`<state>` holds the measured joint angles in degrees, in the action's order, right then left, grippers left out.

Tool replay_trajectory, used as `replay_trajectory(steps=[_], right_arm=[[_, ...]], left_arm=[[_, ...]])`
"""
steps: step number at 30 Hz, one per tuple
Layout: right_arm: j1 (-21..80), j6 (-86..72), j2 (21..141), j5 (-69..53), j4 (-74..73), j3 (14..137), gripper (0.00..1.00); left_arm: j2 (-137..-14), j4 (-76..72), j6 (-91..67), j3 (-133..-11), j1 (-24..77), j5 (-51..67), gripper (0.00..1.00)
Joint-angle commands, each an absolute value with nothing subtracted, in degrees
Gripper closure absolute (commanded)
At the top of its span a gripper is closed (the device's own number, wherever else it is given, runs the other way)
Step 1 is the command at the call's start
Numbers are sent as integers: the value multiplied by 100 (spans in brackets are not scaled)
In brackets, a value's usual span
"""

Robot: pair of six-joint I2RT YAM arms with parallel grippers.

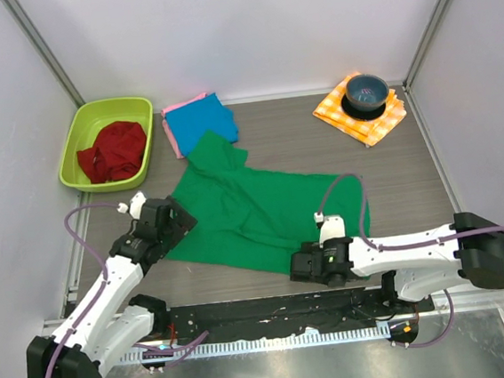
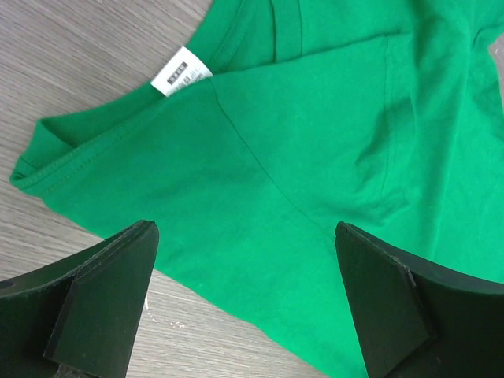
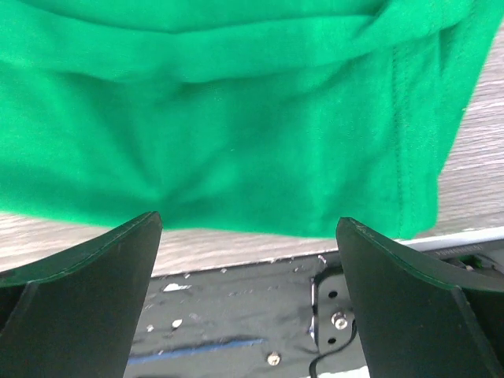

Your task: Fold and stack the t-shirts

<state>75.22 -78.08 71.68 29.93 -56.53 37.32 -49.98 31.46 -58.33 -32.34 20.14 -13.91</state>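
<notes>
Gaping wide, both empty | left claw (image 2: 244, 260) over green t-shirt (image 1: 263, 210) sleeve | right claw (image 3: 248, 236) over its hem

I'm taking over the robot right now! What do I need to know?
Left gripper: open, empty, over the left side of the large bright green cloth t-shirt.
Right gripper: open, empty, at that shirt's near edge.
Things: the green shirt lies spread out and rumpled mid-table. The folded blue cloth t-shirt lies on the pink cloth t-shirt at the far side.
Done: blue and pink look folded and stacked.
Left: fold the green one and add it to that stack.
</notes>
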Motion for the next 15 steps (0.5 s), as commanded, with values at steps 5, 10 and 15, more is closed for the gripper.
replay_trajectory(steps=[5, 10, 15], right_arm=[[7735, -8061, 6987, 4806, -6803, 5264, 0], [7200, -7419, 7066, 5028, -6312, 5432, 0], [6689, -6541, 6970, 4887, -5731, 5309, 0]], left_arm=[[-5580, 2409, -5959, -3322, 3137, -1397, 0], [-6002, 2136, -5985, -3156, 3384, -1538, 0], [-6073, 1925, -5950, -2779, 3401, -1547, 0]])
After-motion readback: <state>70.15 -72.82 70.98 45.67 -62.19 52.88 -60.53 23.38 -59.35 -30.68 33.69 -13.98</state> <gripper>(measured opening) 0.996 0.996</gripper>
